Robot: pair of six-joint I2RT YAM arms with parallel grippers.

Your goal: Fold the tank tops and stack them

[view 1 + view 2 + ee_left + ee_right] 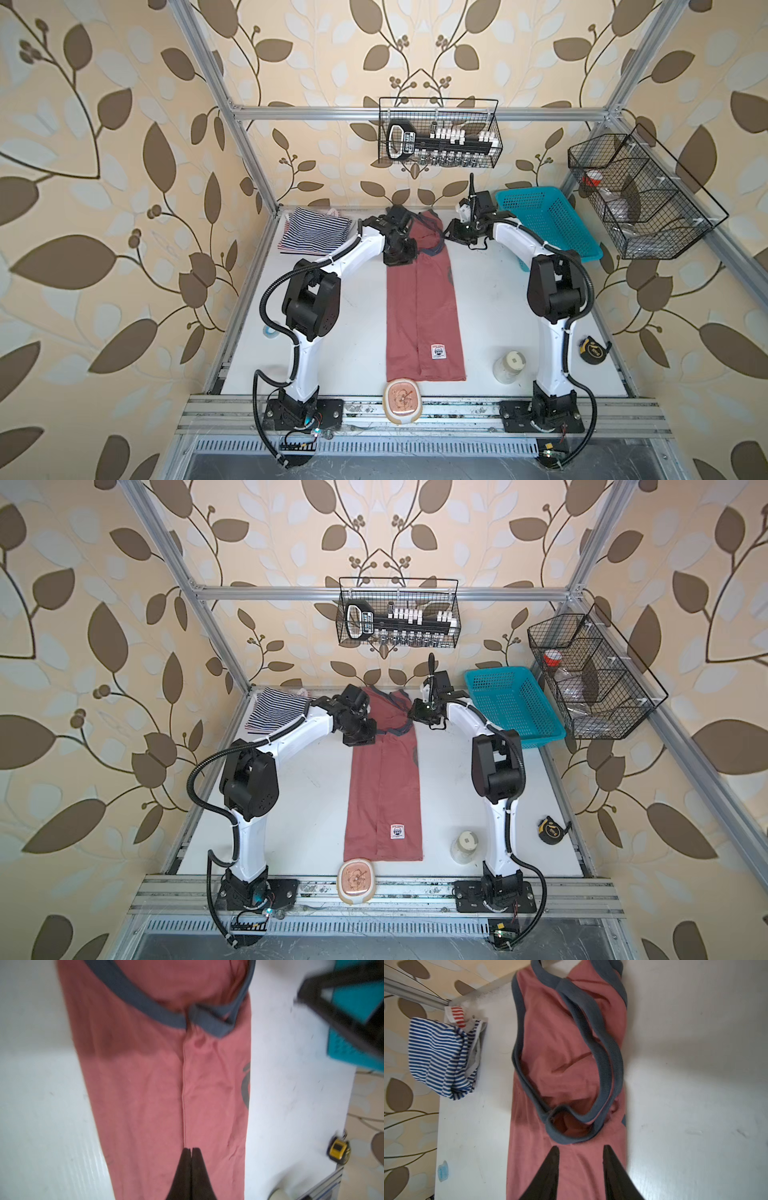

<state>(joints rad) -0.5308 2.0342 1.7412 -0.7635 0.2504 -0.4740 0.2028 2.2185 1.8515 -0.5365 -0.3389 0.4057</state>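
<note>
The dusty red tank top [424, 307] [384, 796] lies in a long narrow strip down the middle of the table, its dark-trimmed straps [604, 1059] bunched at the far end. The navy-and-white striped top [316, 235] [440, 1057] sits folded at the back left, and a bit of the red-and-white striped top [456, 1015] pokes out beside it. My left gripper [191, 1149] [400, 257] hovers over the red top's seam below the neckline, shut and holding nothing. My right gripper [580, 1147] [451, 235] is open above the strap end, with fabric showing between its fingers.
A teal basket [548, 224] stands at the back right, close behind the right arm. Wire baskets hang on the back wall [440, 139] and on the right wall [640, 195]. A pale jar [509, 365], a tape measure [592, 348] and a round tan dish [402, 401] sit near the front.
</note>
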